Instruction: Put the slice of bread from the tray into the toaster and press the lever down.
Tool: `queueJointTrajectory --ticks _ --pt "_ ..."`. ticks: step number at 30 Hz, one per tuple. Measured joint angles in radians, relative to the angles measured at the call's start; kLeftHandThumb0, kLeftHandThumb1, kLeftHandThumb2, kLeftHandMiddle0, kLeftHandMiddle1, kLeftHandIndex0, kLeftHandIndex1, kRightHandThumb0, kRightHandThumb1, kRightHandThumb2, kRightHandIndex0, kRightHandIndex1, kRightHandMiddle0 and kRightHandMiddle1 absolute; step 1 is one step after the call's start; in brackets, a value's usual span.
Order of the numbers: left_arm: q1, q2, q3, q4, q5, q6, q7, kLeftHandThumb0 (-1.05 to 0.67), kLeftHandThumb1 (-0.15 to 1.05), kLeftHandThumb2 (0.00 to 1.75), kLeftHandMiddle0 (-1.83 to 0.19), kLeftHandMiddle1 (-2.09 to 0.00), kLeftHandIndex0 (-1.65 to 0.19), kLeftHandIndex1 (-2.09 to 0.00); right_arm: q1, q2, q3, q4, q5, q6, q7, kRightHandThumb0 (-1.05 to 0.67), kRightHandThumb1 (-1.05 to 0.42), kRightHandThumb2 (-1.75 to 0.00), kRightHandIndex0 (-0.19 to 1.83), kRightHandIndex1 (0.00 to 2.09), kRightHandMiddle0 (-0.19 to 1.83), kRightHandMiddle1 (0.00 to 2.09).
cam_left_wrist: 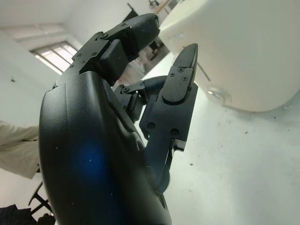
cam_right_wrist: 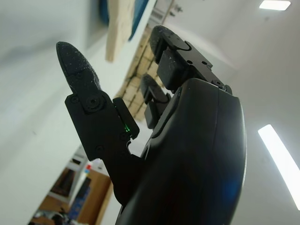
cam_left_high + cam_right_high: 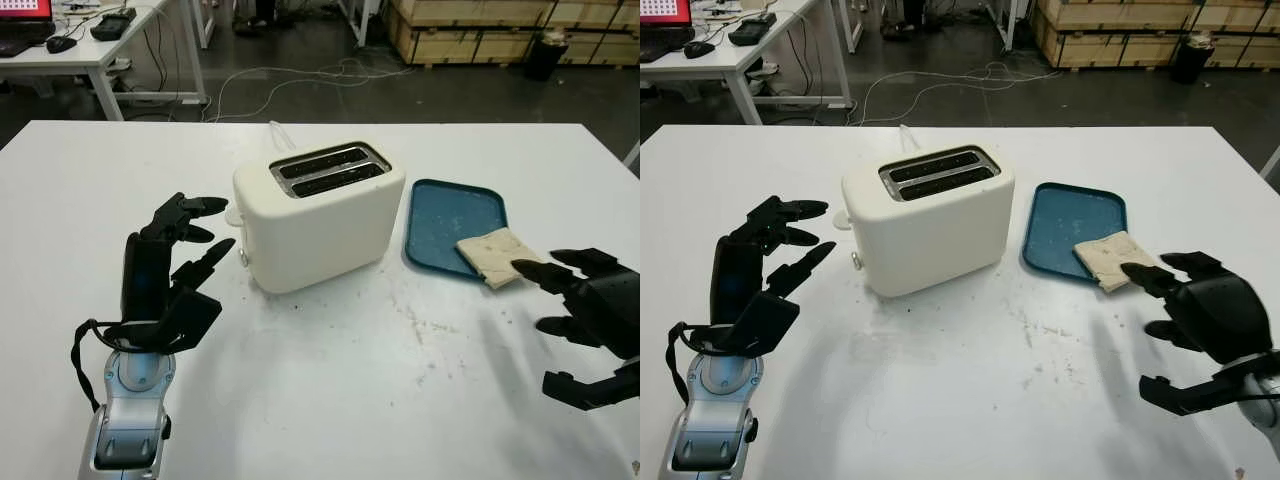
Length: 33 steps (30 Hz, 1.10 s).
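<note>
1. Pale square slice of bread (image 3: 497, 254) lies on the near right corner of the blue rectangular plastic tray (image 3: 440, 220), overhanging its edge.
2. Cream two-slot toaster (image 3: 318, 212) stands mid-table, just left of the tray (slots vacant).
3. Right hand (image 3: 1200, 310) open, holding nothing, fingertips just short of the bread.
4. Left hand (image 3: 170, 270) open, holding nothing, beside the toaster's left end.

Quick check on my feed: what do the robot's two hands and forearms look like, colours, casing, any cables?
Both hands are matte black with three jointed fingers and visible screw heads. The left hand has a smooth black shell on a silver-grey wrist section, with a black cable looping beside it. The right hand has a rounded black shell. A small green light glows at each hand's finger base.
</note>
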State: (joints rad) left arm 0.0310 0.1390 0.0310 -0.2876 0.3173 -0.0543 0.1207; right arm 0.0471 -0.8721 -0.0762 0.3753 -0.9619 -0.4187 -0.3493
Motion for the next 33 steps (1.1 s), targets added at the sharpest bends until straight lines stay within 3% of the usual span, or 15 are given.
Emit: queueJointTrajectory --ticks 15,22,33 --pt "-0.002 0.0 0.0 0.0 0.0 -0.003 0.0 -0.23 0.92 0.05 -0.48 -1.26 -0.57 -0.71 -0.3 0.0 0.275 0.416 -0.021 0.04 -0.248 -0.35 -0.67 -0.01 0.3 0.03 0.35 0.0" --pt "-0.004 0.001 0.001 0.0 -0.003 -0.009 0.0 -0.24 0.92 0.05 -0.48 -1.27 -0.57 -0.72 -0.385 0.024 0.367 0.536 -0.019 0.04 -0.299 -0.4 -0.69 -0.01 0.32 0.03 0.35 0.0" --pt "-0.005 0.002 0.003 -0.001 -0.003 -0.008 -0.001 -0.25 0.92 0.05 -0.48 -1.27 -0.56 -0.73 -0.534 0.065 0.513 0.738 -0.018 0.037 -0.377 -0.32 -0.71 0.0 0.36 0.03 0.37 0.01"
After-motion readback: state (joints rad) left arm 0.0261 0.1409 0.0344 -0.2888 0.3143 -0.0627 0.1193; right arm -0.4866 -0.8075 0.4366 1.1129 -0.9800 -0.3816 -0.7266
